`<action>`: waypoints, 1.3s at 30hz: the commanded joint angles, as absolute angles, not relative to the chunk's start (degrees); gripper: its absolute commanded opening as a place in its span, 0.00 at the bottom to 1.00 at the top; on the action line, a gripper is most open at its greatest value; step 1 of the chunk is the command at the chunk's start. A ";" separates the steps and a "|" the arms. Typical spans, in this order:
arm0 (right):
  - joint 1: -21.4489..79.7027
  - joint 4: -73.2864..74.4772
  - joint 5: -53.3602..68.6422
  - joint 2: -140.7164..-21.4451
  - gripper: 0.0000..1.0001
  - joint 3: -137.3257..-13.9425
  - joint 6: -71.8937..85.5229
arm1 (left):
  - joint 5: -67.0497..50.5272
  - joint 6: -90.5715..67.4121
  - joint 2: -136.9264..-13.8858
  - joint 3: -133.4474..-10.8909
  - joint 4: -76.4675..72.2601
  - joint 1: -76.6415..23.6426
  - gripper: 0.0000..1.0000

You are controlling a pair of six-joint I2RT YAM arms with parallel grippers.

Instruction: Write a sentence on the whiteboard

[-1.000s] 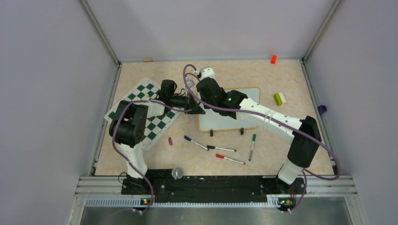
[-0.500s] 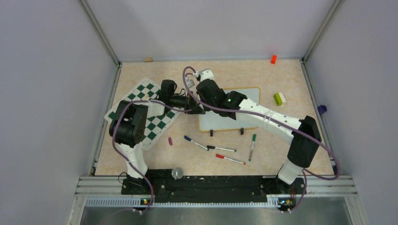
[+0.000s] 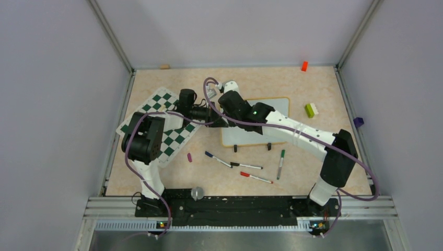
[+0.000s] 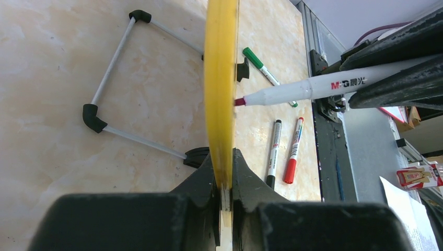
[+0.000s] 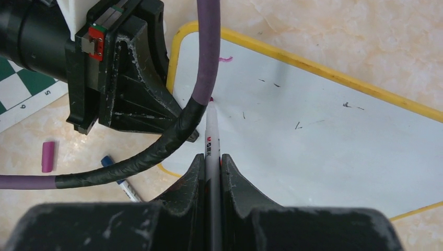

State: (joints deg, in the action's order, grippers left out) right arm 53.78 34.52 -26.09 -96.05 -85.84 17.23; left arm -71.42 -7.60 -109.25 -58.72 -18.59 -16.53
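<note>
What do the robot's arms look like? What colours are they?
The left arm and right arm are white tubes with chunky black joints. A purple cable runs along each, partly wrapped in black tape. A tiny green light glows on the right one. The left claw and right claw are black, scuffed and two-fingered.

Overhead plus close wrists, seemingly sharing whiteboard (image 5: 324, 141).
</note>
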 commanded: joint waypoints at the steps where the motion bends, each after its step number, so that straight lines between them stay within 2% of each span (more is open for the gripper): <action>1: 53.72 35.71 -31.29 -93.99 0.00 -85.48 18.18 | -71.89 -4.76 -108.96 -58.36 -17.58 -17.05 0.00; 39: 53.73 34.89 -31.22 -98.45 0.00 -92.10 16.53 | -71.73 -4.60 -108.74 -58.18 -17.60 -17.13 0.00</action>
